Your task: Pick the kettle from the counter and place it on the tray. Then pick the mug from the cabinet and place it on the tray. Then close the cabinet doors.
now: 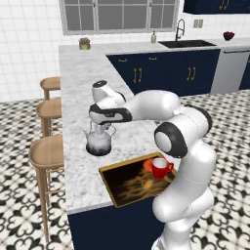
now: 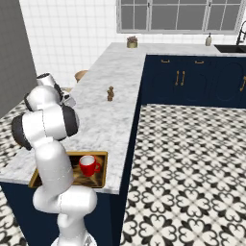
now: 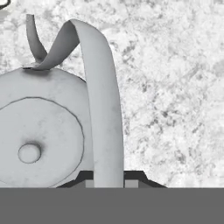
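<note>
Gripper fingers closed on the arched handle of the squat silver-grey metal kettle, on the marbled white-grey stone counter beside the gold-rimmed rectangular tray carrying the glossy red mug

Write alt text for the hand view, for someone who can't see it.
Close-up from above of the silver-grey kettle on the marbled counter: its round lid with a small knob at left, its arched handle running down between the pincer fingertips at the bottom edge.
</note>
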